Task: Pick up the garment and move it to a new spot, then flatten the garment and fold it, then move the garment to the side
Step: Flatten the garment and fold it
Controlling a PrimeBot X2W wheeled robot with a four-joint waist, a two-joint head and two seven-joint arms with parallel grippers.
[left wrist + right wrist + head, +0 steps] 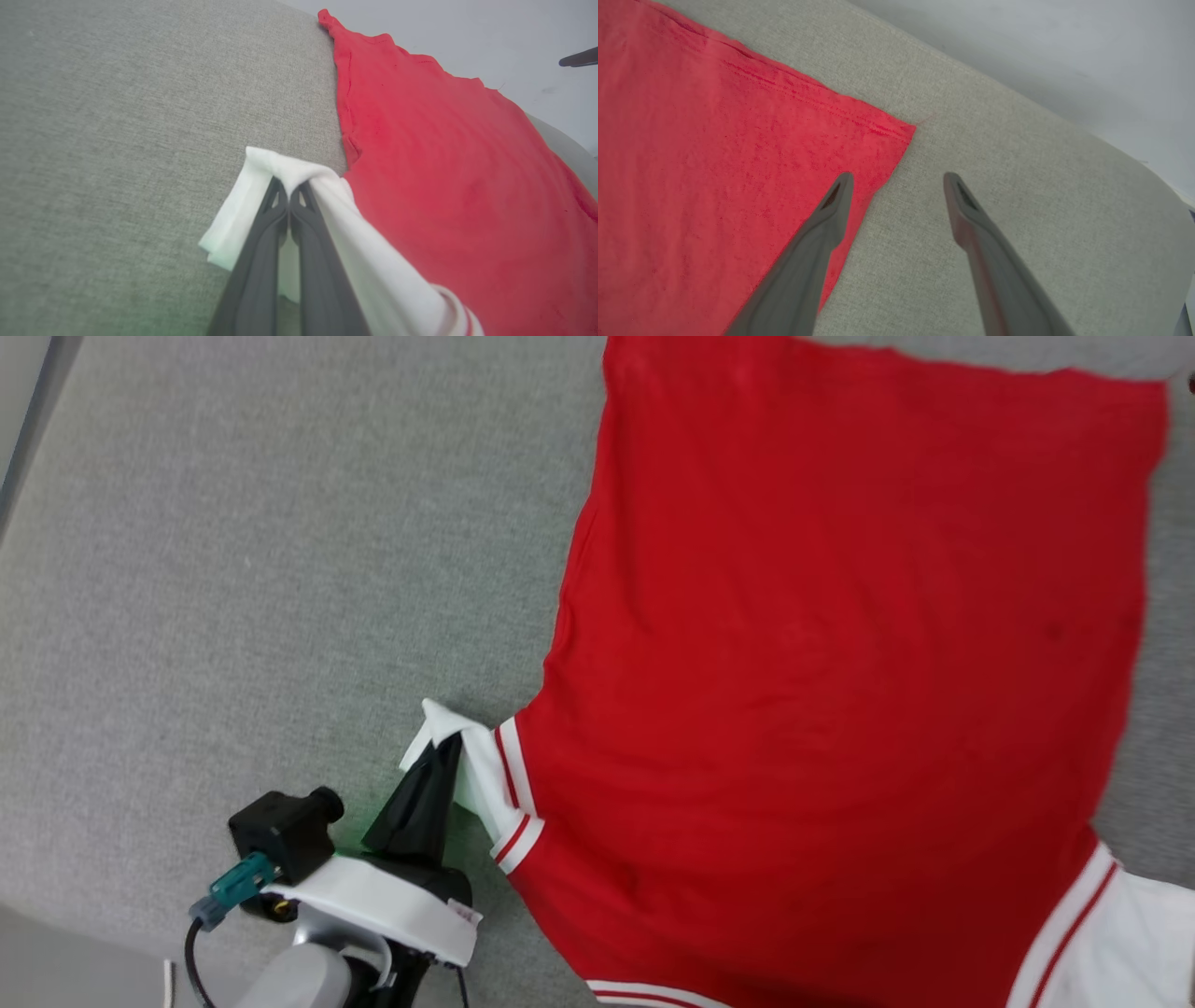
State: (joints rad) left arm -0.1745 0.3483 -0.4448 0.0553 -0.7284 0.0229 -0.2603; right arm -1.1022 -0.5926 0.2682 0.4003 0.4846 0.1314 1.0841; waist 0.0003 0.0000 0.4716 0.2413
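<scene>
Garment (840, 663): red, spread flat on the grey desk (233, 569). Your left pincer (455, 739): clamped on the garment's white sleeve. Your right pincer (899, 178): fingers apart, above the garment's edge near a corner.

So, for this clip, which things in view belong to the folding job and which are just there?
Part of the job: the garment, spread red side up; the left gripper, shut on its white sleeve; the right gripper, open near its hem corner.
Just there: the grey fabric surface underneath; a dark shape at the left wrist view's edge, too small to identify.
</scene>
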